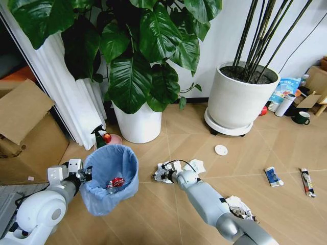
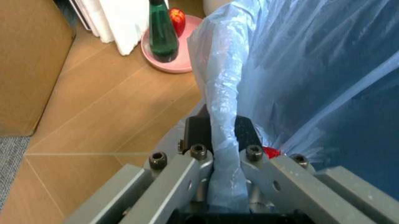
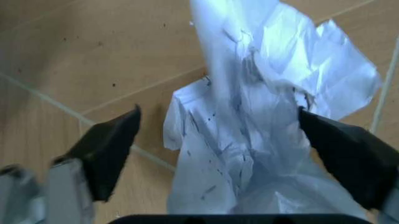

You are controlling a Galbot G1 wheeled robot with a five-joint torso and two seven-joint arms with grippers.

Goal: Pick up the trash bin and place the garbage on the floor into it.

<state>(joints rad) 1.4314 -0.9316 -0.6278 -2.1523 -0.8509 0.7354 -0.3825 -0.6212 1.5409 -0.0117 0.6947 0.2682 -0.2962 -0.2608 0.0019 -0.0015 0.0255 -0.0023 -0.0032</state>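
Herringbone floor (image 1: 245,153), litter scattered; plant pots (image 1: 240,97) by the wall.

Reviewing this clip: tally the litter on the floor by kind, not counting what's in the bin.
Crumpled white paper wads: 2, one between the open right gripper's fingers, one beside that arm
Small white round lid: 1
Blue-white wrapper: 1
Thin tube: 1
Total: 5

My right pincer (image 1: 162,173) tips hidden among crumpled paper (image 1: 196,166), second paper wad (image 1: 239,207) partly behind my forearm, trash bin (image 1: 110,178) contents visible as red and clear packaging, bin rim under bag.
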